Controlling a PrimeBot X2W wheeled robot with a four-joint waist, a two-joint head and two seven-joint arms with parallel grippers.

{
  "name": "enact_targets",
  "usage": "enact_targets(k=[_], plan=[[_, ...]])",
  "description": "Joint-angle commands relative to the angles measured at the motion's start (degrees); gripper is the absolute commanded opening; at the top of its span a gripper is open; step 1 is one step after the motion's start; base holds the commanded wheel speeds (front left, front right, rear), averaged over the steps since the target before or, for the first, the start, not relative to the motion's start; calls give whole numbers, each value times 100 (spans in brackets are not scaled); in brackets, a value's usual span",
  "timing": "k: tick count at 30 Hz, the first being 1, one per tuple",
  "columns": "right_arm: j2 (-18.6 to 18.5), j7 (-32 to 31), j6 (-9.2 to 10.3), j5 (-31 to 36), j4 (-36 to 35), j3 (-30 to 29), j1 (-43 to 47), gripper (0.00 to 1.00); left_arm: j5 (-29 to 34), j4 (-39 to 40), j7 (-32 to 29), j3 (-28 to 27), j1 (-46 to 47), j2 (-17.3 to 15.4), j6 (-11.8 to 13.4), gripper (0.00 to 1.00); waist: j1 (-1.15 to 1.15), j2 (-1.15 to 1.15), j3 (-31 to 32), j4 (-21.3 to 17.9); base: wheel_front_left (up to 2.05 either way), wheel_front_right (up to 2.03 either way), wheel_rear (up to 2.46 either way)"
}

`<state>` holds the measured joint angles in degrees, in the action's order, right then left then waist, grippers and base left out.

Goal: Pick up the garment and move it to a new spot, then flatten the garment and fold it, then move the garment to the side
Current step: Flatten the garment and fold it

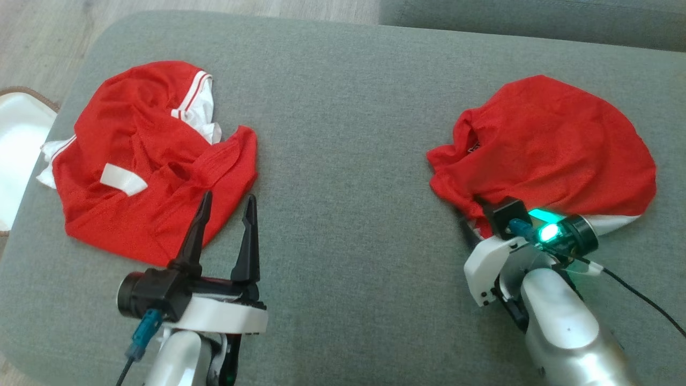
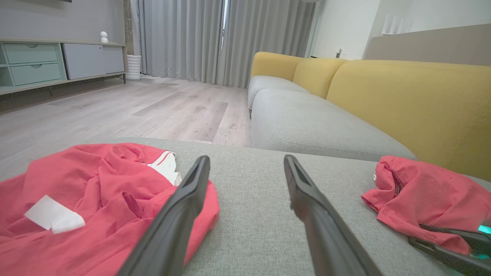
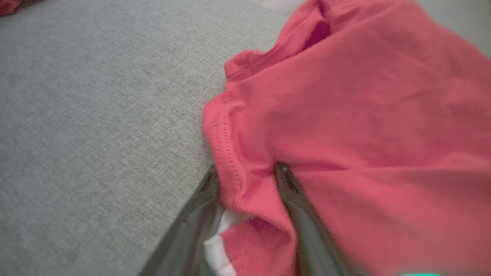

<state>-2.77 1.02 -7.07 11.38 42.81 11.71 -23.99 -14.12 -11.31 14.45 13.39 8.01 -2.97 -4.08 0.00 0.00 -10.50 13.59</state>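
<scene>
A: Red T-shirt (image 1: 552,145)?
B: Three o'clock on the grey ottoman (image 1: 343,161), crumpled. Right tool (image 3: 247,170) straddles its hem fold; clamped or not, can't tell.
A: Left tool (image 1: 229,196)?
B: Seven o'clock, spread wide, empty, by the white-trimmed red jersey (image 1: 144,155) at nine.

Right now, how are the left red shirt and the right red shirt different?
The left shirt shows white stripes and a white patch; the right shirt looks almost all red. The left shirt is crumpled; the right shirt is a smoother mound. The right tool straddles the right shirt's edge; the left shirt is not gripped. Both are red, on the grey cushion.
</scene>
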Motion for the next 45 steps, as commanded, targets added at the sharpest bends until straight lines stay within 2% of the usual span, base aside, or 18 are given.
enact_targets(k=[1,5,9,15,19,21,26,31,32,38,41,43,45], plan=[[-10,29,-42,-13,5,65,-26,0,30,143,54,-191,228,-2,-5,100,0,0,9,4,0,0,0],[-10,421,-42,-379,-151,40,-156,0,23,118,54,-220,209,5,-1,100,0,0,82,-25,0,0,0],[-10,745,-42,-1130,-439,340,-479,0,-38,166,54,-243,192,7,24,100,0,0,201,-56,0,0,0],[-10,1016,-42,-2353,-1086,1159,-1525,0,-143,192,54,-209,100,8,92,100,0,0,461,-35,0,0,0],[-10,1230,-42,-3042,-1460,1239,-2372,0,-215,205,54,-247,-40,9,136,100,0,0,657,-8,0,0,0],[-10,1296,-42,-3235,-1489,999,-2697,0,-219,221,54,-292,-109,9,150,100,0,0,721,-32,0,0,0],[-10,1322,-42,-3005,-1070,-14,-2764,0,-212,315,54,-423,-240,9,177,100,0,0,779,-211,0,0,0],[-21,1046,-42,-2338,-608,-1330,-1778,0,-174,386,55,-424,-246,9,134,100,0,0,653,-466,0,0,0],[-21,1046,-42,-2338,-608,-1330,-1778,0,-174,386,55,-424,-246,9,134,100,0,0,653,-466,0,0,0],[-26,823,-42,-1425,-521,-3013,-396,0,-99,369,55,-330,-120,9,65,100,0,0,448,-720,0,0,0],[-16,681,-42,-1321,-543,-3375,-128,0,-75,344,55,-357,-57,9,41,100,0,0,388,-862,0,0,0],[-14,671,-42,-1408,-524,-3328,-69,100,-53,328,55,-348,-29,9,21,100,0,0,385,-940,0,0,0],[-13,751,-42,-1440,-558,-3126,-36,100,-44,312,55,-342,-5,9,8,100,0,0,411,-1006,0,0,0]])
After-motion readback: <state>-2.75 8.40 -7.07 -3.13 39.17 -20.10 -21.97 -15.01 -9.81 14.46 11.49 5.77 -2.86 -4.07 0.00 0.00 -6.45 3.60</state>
